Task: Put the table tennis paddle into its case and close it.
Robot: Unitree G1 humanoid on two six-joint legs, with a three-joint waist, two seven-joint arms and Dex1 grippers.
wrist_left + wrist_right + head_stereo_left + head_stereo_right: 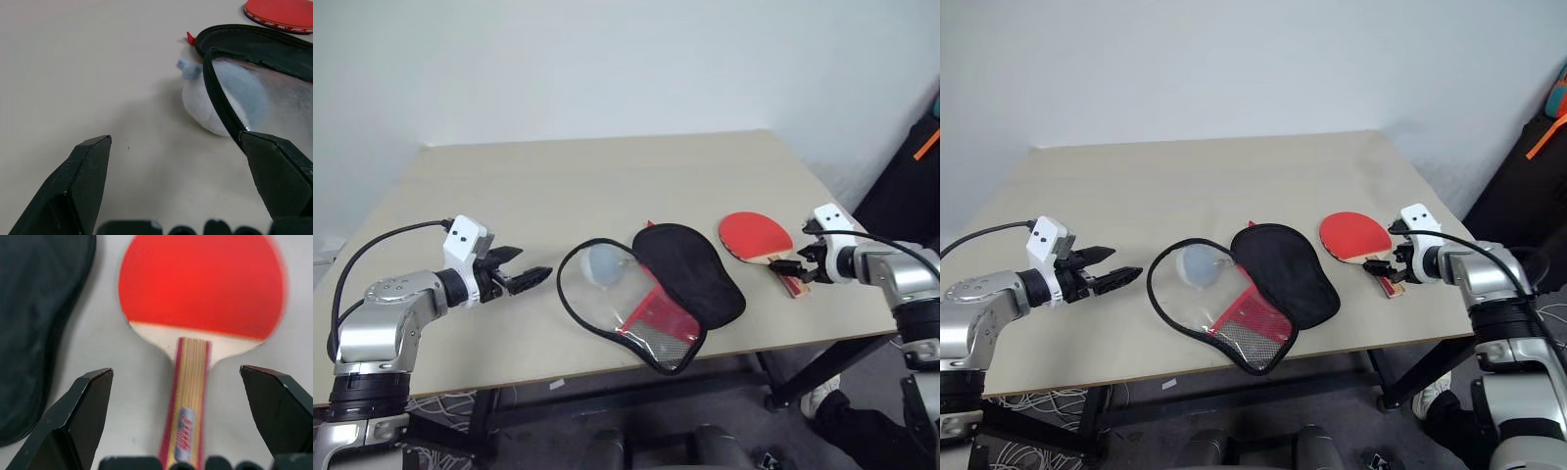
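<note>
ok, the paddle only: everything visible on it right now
The table tennis paddle lies flat on the table, red rubber face up, apart from the case beside it. A pale wood band separates the face from a short light-wood handle with red edge stripes and a small label. The handle points toward the table's near edge, between the open fingers of the right gripper; contact cannot be told.

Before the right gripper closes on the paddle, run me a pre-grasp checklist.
1. Right gripper open: ok.
2. Paddle handle between its fingers: ok.
3. Paddle lying flat on the table, free of the case: ok.
4. Case unzipped and spread open: ok.
5. Left gripper open, beside the case, not holding it: ok.
6. Fingers low enough to pinch the handle: cannot tell.
</note>
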